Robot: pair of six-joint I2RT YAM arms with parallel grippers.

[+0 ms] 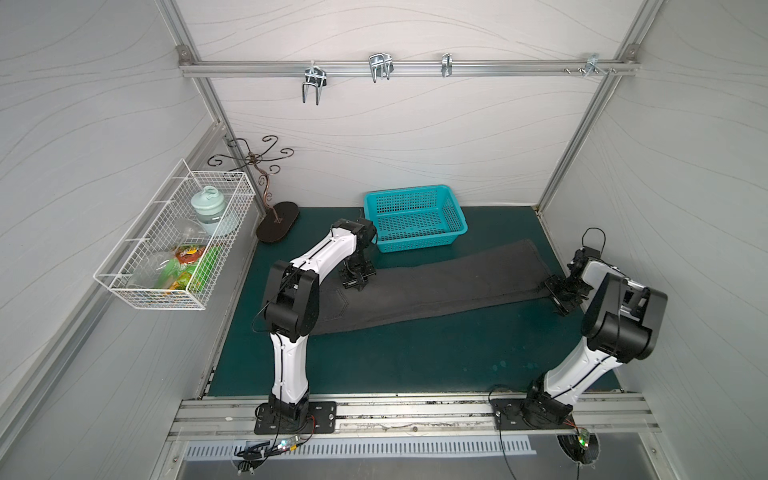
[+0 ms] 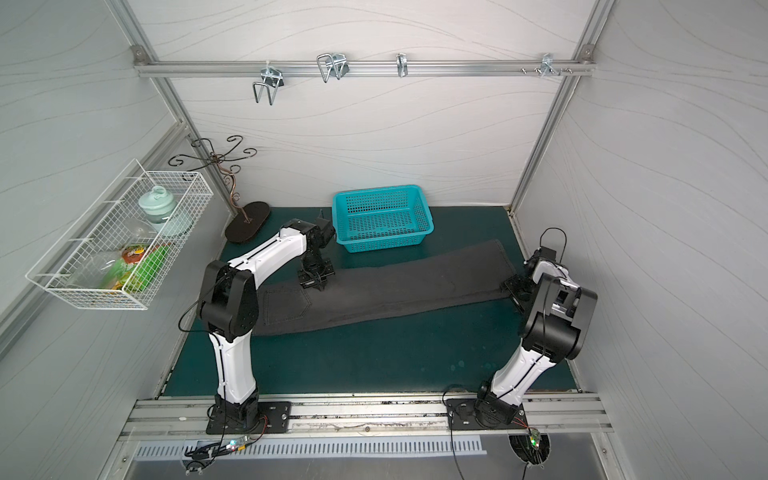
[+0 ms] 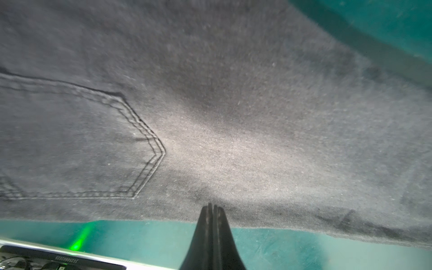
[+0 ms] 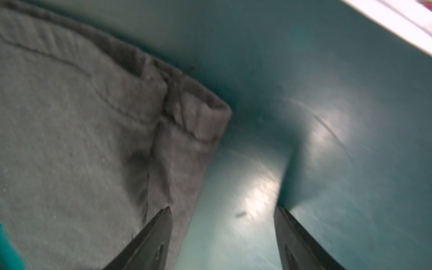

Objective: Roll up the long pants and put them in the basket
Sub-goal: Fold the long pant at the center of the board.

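I am looking at the left gripper first: its jaws are standing pressed together, tips down at the far edge of the long pants near the back pocket. They are not pinching cloth, but I cannot tell whether they are pressing on it. The pants are lying flat on the green mat, folded leg over leg, with the waist end by the left arm and the hem reaching toward the right. The right gripper is hovering at that hem corner with jaws wide and nothing in them, one finger over the cloth and one over bare mat. I am judging this as the start of the roll. To do it well, I am planning to slip a finger under the hem and take both layers together. I would turn the hem over squarely toward the waist while the left end is anchored, since soft cloth is likely to skew or slide. As for containers, the wire basket on the left wall is holding a pale green lidded jar, bright snack packets and something clear that I cannot identify. The teal basket, sitting just beside the pants' far edge, is showing nothing inside.
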